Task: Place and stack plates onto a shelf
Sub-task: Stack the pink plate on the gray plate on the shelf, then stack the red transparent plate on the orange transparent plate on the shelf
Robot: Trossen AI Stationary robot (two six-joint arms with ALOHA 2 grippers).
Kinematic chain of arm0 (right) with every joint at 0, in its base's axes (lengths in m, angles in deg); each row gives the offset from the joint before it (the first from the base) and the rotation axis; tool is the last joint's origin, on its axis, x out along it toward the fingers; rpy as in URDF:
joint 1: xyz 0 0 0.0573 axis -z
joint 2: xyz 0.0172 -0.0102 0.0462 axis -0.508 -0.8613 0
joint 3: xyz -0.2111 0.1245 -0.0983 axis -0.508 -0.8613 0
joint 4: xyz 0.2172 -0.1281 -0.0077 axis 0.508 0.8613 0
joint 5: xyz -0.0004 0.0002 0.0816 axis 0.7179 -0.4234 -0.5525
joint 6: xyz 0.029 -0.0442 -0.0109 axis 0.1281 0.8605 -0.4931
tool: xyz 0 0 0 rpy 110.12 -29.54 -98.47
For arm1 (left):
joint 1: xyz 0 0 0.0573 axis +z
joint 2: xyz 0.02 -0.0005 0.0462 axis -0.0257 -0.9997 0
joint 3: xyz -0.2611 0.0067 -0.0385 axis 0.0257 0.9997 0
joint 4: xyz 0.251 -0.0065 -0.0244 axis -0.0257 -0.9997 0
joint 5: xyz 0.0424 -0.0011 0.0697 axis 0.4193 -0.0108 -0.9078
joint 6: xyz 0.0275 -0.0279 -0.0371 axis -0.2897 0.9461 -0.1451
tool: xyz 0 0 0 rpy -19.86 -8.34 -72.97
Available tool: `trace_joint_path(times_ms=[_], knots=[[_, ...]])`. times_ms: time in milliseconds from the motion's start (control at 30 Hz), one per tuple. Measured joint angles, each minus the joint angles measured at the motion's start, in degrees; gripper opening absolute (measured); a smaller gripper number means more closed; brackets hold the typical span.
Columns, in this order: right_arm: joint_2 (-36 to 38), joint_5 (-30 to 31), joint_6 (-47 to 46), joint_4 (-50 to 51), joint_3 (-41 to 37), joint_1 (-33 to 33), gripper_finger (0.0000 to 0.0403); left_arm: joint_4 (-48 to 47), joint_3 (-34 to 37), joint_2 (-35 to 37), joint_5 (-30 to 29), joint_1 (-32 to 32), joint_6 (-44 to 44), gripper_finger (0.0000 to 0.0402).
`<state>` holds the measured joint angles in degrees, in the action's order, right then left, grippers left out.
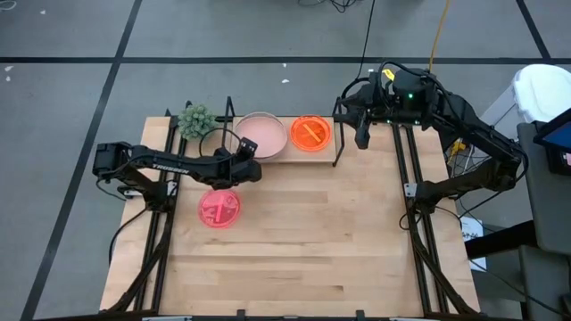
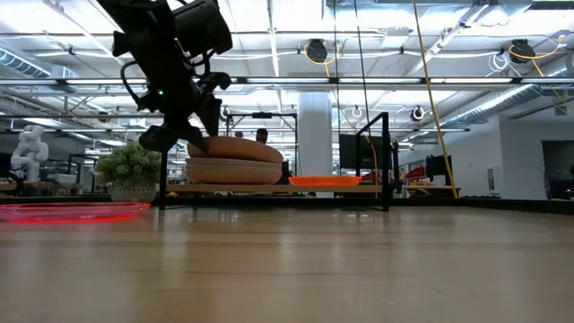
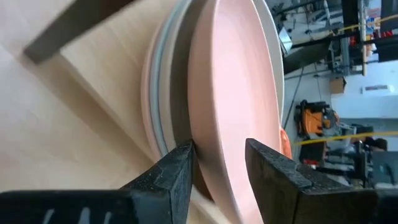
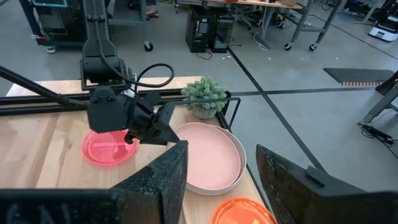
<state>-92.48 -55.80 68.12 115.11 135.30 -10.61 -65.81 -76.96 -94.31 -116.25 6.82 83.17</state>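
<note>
The shelf [image 1: 284,157] stands at the table's far edge. On it lies a stack of larger plates [image 2: 233,170], topped by a pale pink plate [image 1: 260,134], with an orange plate [image 1: 310,133] to its right. My left gripper [image 1: 243,163] is part open around the pale pink plate at its near left rim. A neon pink plate [image 1: 219,208] lies flat on the tabletop, nearer than the shelf. My right gripper [image 1: 361,135] hangs open and empty by the shelf's right end. My left gripper has the pale pink plate's near left rim [image 3: 214,180] between its two fingers, one by the plate's inner face and one by its underside, without pinching it. The fingers come slanting down from the table's near left. The plate [image 2: 238,149] is tilted, its near left side raised and its right side on the stack.
A small potted plant [image 1: 194,119] stands at the shelf's left end, close to my left arm. The shelf's black wire end frames [image 1: 337,134] rise on both sides of the plates. Bare wood stretches over the table's near half.
</note>
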Motion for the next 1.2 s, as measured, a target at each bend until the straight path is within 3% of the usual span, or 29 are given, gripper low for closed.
trace_joint_path(times_ms=[300, 467, 567, 667, 800, 933, 1200], knots=[[0.0, 0.0, -2.0, 0.0, 0.0, 0.0, 0.0173, 2.7, 0.0, 3.2, 0.0, -4.3, 0.0, 0.0150], [0.0, 0.1, -2.1, 0.0, 0.0, 0.0, 0.0173, -0.3, 0.0, 7.1, 0.1, -5.7, -0.7, 0.0150], [0.0, 0.2, -2.1, 0.0, 0.0, 0.0, 0.0173, 0.0, -0.1, 9.9, -0.1, -5.9, -5.4, 0.0150], [0.0, 0.3, -3.0, 0.0, 0.0, 0.0, 0.0173, 0.3, 0.1, 13.4, 1.1, -6.9, -16.1, 0.0150], [0.0, 0.1, -6.4, -0.1, -1.2, -0.2, 0.0173, 1.0, 0.1, 18.7, 11.8, -7.3, -33.1, 0.0150], [-0.1, -3.1, -11.4, -0.4, -3.5, -0.4, 0.0173, -0.5, 0.1, 22.3, 26.6, -7.3, -42.2, 0.0150], [0.0, -3.8, -25.9, -7.5, -5.9, -3.6, 0.0173, -18.7, 0.1, 24.8, 47.4, -7.3, -41.3, 0.0150]])
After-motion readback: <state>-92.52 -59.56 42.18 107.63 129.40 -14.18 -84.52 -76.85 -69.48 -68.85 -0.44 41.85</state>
